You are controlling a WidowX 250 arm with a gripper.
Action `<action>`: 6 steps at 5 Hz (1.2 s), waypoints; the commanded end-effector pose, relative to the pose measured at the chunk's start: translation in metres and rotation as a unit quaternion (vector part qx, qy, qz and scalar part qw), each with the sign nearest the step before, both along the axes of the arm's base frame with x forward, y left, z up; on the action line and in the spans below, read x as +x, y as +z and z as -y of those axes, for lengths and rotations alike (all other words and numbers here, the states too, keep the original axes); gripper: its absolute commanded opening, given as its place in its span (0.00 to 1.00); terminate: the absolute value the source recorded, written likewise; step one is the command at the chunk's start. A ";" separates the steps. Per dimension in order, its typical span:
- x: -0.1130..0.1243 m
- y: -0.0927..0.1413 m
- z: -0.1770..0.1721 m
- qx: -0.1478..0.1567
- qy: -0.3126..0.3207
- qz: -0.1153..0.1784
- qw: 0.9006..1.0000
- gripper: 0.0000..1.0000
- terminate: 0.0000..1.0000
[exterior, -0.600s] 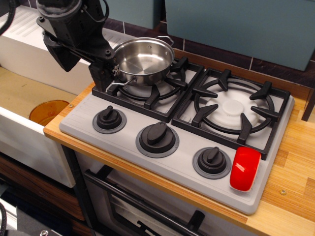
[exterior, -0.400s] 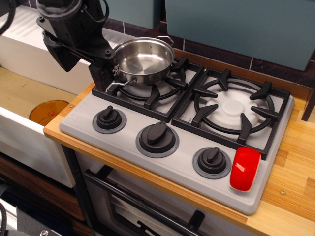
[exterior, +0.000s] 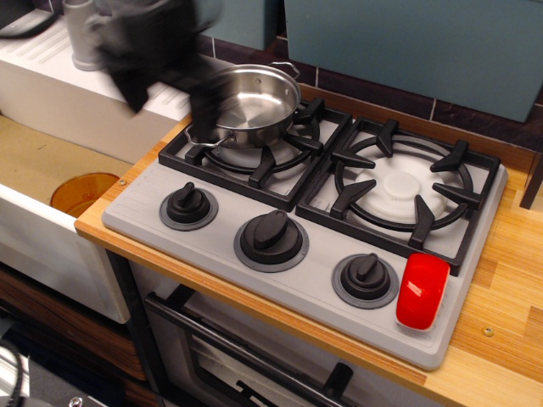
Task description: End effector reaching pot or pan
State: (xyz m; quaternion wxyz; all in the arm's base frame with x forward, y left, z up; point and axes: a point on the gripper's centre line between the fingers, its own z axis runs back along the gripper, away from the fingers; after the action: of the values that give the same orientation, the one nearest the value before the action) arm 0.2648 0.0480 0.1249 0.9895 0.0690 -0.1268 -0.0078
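Observation:
The shiny steel pot (exterior: 257, 103) stands on the left rear burner grate (exterior: 263, 161) of the grey toy stove. Its wire loop handles show at the far right rim and the near left side. The black gripper (exterior: 206, 117) is blurred by motion. It hangs at the pot's left rim, overlapping the rim's edge, with the bulky arm rising to the upper left. The blur hides how the fingers stand, and I cannot tell whether they touch the pot.
The right burner (exterior: 399, 186) has nothing on it. Three black knobs (exterior: 271, 237) line the stove front, with a red object (exterior: 422, 291) at the front right corner. An orange bowl (exterior: 82, 192) lies in the sink at the left. A wooden counter (exterior: 501, 339) surrounds the stove.
The gripper has moved only slightly, staying at the pot's left rim. The pot has not moved.

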 end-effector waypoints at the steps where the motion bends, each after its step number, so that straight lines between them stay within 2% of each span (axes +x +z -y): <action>1: 0.057 0.045 0.010 -0.009 0.009 -0.013 1.000 1.00 0.00; 2: 0.074 0.050 0.011 -0.015 0.009 -0.017 1.000 1.00 0.00; 3: 0.096 0.042 0.013 -0.020 0.009 -0.004 1.000 1.00 0.00; 4: 0.108 0.032 0.009 -0.022 -0.003 0.005 1.000 1.00 0.00; 5: 0.113 0.016 0.005 -0.017 -0.017 0.022 0.999 1.00 0.00; 6: 0.115 0.011 0.007 -0.018 -0.019 0.027 0.999 1.00 0.00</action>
State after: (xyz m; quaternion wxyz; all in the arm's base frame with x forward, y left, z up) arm 0.3771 0.0394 0.1235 0.9891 0.0456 -0.1379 -0.0246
